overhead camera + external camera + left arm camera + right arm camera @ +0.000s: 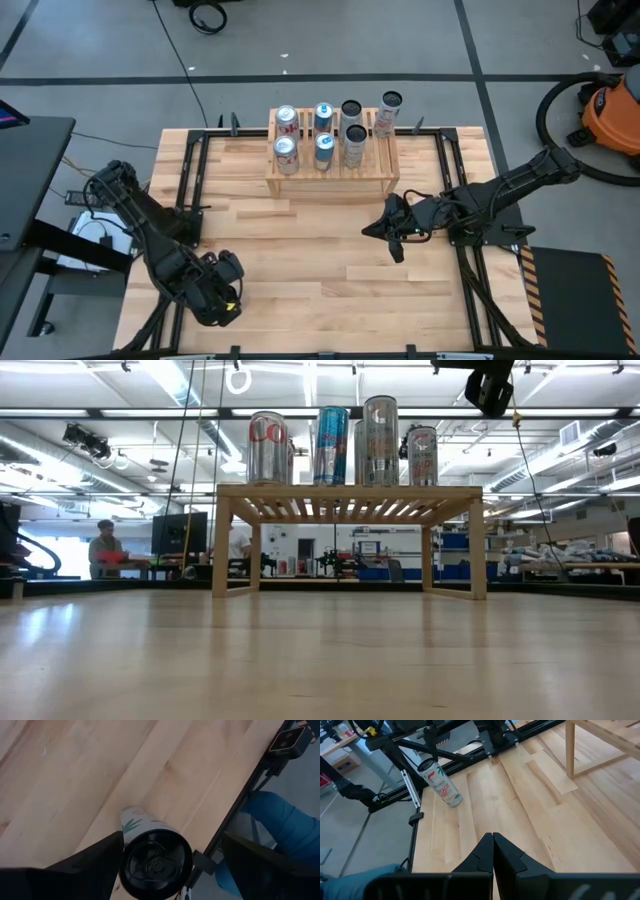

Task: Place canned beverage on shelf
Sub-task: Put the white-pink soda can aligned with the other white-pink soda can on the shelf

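Observation:
A white can [150, 847] with a black top and a green leaf print stands upright on its base, near the table's near left corner; it also shows in the right wrist view [440, 782]. My left gripper [225, 298] hangs over the can, pointing steeply down. It is open, with one finger on each side of the can's top. The shelf [330, 178] stands at the far middle with several cans [330, 445] upright on its slatted top. My right gripper [493, 839] is shut on nothing, raised over the table to the right of centre. My left gripper has one finger [95, 862] right beside the can's top rim [127, 855]; whether it touches I cannot tell. The other finger [260, 865] stands clear of the can. The can rests on the table.
Black frame rails [455, 200] run along the table's sides. Something blue [280, 817] lies just past the table's edge by the can. Bare wood [310, 270] stretches between the two grippers and in front of the shelf. An orange vacuum [612, 108] sits on the floor at the far right.

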`<state>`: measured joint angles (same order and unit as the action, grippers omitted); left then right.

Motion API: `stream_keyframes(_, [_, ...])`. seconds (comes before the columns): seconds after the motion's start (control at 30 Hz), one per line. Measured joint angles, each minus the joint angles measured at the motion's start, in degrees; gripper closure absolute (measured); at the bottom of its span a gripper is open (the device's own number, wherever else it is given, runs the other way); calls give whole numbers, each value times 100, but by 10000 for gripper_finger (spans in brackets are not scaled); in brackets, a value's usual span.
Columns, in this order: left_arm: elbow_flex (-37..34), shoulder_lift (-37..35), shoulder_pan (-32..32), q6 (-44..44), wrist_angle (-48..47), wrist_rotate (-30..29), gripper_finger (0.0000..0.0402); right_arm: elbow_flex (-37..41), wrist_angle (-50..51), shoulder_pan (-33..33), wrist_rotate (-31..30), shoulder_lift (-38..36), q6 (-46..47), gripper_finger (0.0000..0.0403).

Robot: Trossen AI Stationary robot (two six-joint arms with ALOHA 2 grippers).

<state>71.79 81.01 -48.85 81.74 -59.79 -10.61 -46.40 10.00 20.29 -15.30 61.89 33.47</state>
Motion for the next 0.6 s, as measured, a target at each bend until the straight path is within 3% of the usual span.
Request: stream_keyframes(0.6, [0,0,-24,104,-572,260,67,1,-7,1,3,0,237,395])
